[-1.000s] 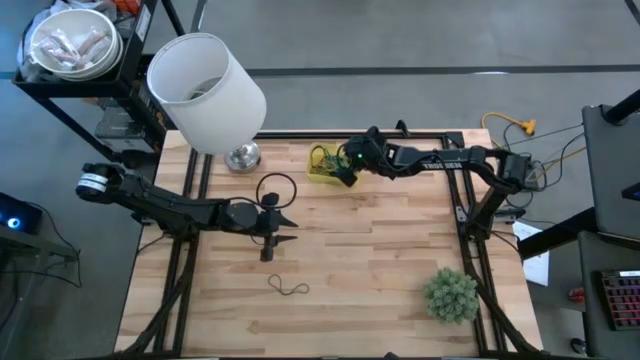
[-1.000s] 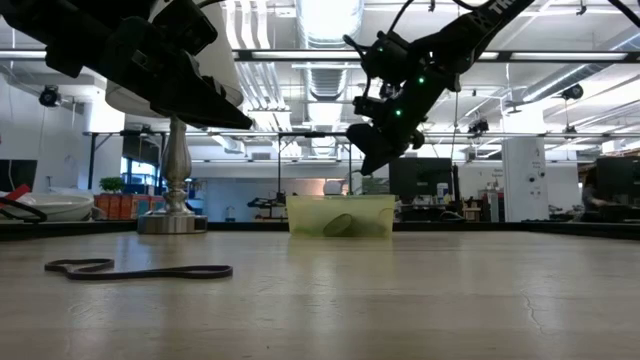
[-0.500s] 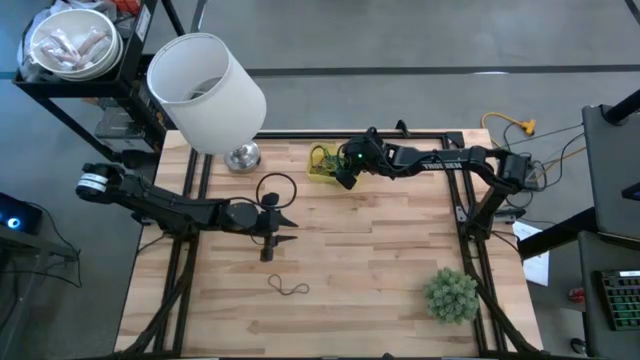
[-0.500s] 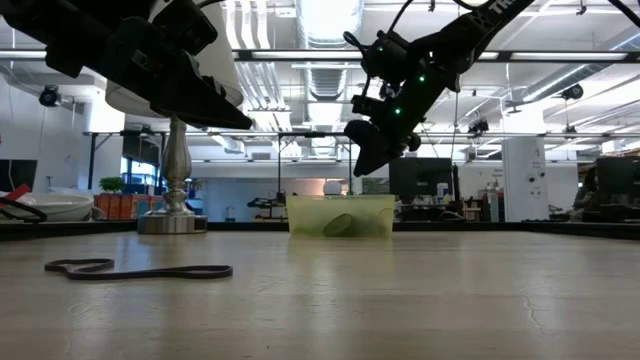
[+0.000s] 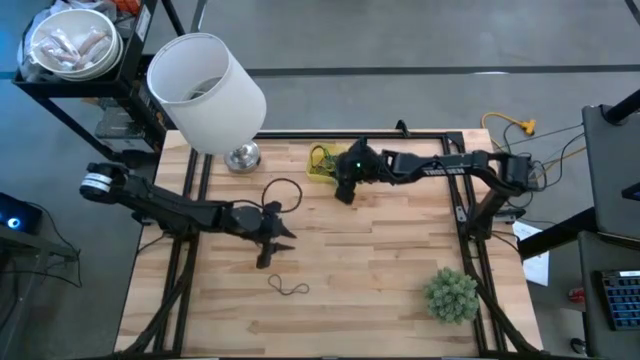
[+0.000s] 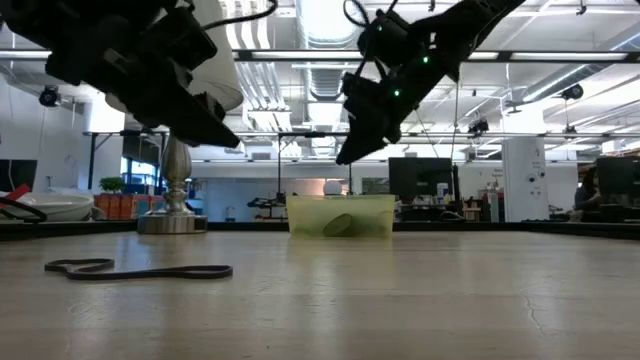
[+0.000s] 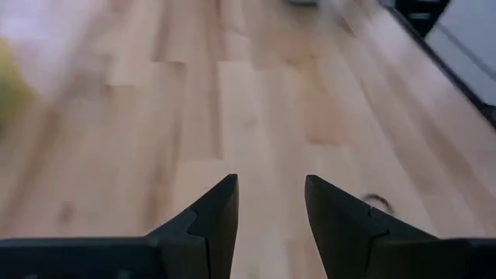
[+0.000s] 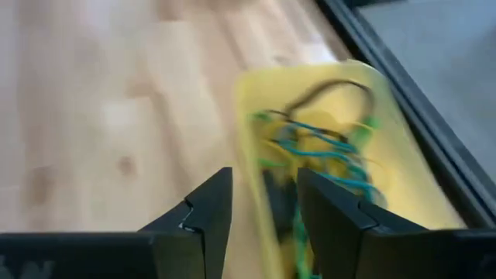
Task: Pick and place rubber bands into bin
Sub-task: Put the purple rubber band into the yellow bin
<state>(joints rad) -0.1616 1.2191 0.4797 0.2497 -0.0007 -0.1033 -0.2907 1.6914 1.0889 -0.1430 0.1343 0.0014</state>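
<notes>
Rubber bands, wooden table: both grippers parted and empty.

Right gripper [image 5: 341, 191] hangs just beside the yellow bin [image 5: 321, 166], which holds a tangle of green and dark bands [image 8: 322, 143]. Left gripper [image 5: 272, 240] hovers above and behind the small brown band [image 5: 288, 288]. Best to descend toward the front, to the band. Bin contents blurred, count uncertain.
</notes>
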